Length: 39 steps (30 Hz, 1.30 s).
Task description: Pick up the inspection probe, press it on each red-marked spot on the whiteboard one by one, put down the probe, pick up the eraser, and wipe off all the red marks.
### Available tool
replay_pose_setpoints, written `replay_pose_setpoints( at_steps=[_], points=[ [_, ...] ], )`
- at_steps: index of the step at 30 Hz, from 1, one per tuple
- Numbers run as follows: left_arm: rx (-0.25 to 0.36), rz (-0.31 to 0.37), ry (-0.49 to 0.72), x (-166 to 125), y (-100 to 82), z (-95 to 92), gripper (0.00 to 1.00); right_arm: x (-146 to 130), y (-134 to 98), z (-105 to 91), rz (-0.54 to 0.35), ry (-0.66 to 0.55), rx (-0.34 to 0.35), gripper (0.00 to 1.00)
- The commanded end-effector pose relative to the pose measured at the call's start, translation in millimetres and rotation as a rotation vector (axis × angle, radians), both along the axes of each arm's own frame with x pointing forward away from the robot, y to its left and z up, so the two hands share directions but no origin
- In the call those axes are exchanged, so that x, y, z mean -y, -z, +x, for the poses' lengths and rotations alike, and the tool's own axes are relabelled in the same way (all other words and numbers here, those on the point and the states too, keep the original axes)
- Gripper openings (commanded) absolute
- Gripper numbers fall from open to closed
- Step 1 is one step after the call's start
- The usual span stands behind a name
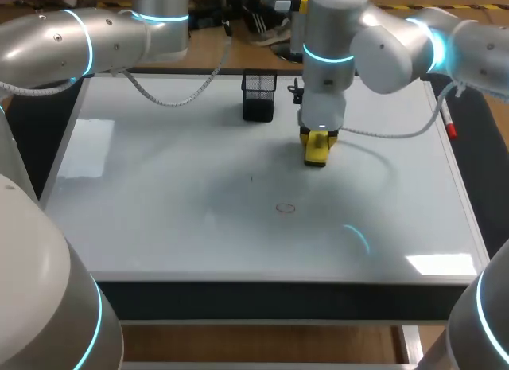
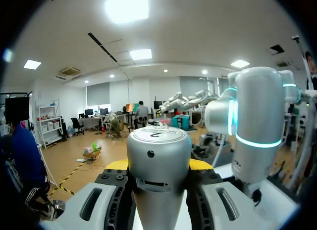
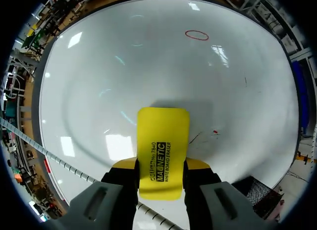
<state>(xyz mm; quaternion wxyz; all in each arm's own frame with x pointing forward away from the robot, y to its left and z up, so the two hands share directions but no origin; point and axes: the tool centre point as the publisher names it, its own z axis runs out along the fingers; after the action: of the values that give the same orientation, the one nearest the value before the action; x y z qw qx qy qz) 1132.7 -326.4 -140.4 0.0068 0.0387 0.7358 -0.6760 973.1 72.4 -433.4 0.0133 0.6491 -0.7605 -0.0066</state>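
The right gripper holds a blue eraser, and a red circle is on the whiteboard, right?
Not quite: the eraser is yellow, not blue, as the right wrist view shows. The right gripper does hold it, and a red circle is on the whiteboard.

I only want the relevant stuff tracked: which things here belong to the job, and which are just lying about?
Job: eraser in the right gripper; probe in the left gripper; red mark; whiteboard.
Lying about: black mesh holder.
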Motion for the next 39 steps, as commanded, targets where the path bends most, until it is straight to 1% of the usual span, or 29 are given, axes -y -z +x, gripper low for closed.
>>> replay_pose_setpoints(
  at_steps=[1, 6, 11, 14, 17, 23, 26, 27, 32, 35, 39],
  points=[
    [-0.002, 0.002, 0.002, 0.4, -1.6, 0.8, 0.0, 14.9, 9.9, -3.3, 0.001, 0.004, 0.012, 0.0],
    [-0.002, 0.002, 0.002, 0.4, -1.6, 0.8, 0.0, 37.0, -3.7, -5.3, -0.002, 0.028, 0.018, 0.0],
    [-0.002, 0.002, 0.002, 0.4, -1.6, 0.8, 0.0, 70.3, -19.2, -7.7, -0.028, 0.074, 0.027, 0.0],
    [-0.002, 0.002, 0.002, 0.4, -1.6, 0.8, 0.0, 90.4, -27.5, -8.7, -0.028, 0.12, 0.034, 0.0],
    [-0.002, 0.002, 0.002, 0.4, -1.6, 0.8, 0.0, 109.0, -33.2, -10.7, -0.033, 0.159, 0.048, 0.0],
    [-0.002, 0.002, 0.002, 0.4, -1.6, 0.8, 0.0, 138.9, -39.5, -15.6, -0.025, 0.238, 0.038, 0.0],
    [-0.002, 0.002, 0.002, 0.4, -1.6, 0.8, 0.0, 150.5, -41.1, -19.4, -0.012, 0.274, 0.025, 0.0],
    [-0.002, 0.002, 0.002, 0.4, -1.6, 0.8, 0.0, 153.7, -41.5, -20.7, -0.023, 0.283, 0.024, 0.0],
    [-0.002, 0.002, 0.002, 0.4, -1.6, 0.8, 0.0, 167.3, -43.5, -26.4, -0.013, 0.323, -0.006, 0.0],
    [-0.002, 0.002, 0.002, 0.4, -1.6, 0.8, 0.0, 170.6, -44.7, -29.4, -0.013, 0.336, -0.003, 0.0],
    [-0.002, 0.002, 0.002, 0.4, -1.6, 0.8, 0.0, 173.9, -45.7, -31.8, 0.006, 0.369, -0.02, 0.0]
  ],
)
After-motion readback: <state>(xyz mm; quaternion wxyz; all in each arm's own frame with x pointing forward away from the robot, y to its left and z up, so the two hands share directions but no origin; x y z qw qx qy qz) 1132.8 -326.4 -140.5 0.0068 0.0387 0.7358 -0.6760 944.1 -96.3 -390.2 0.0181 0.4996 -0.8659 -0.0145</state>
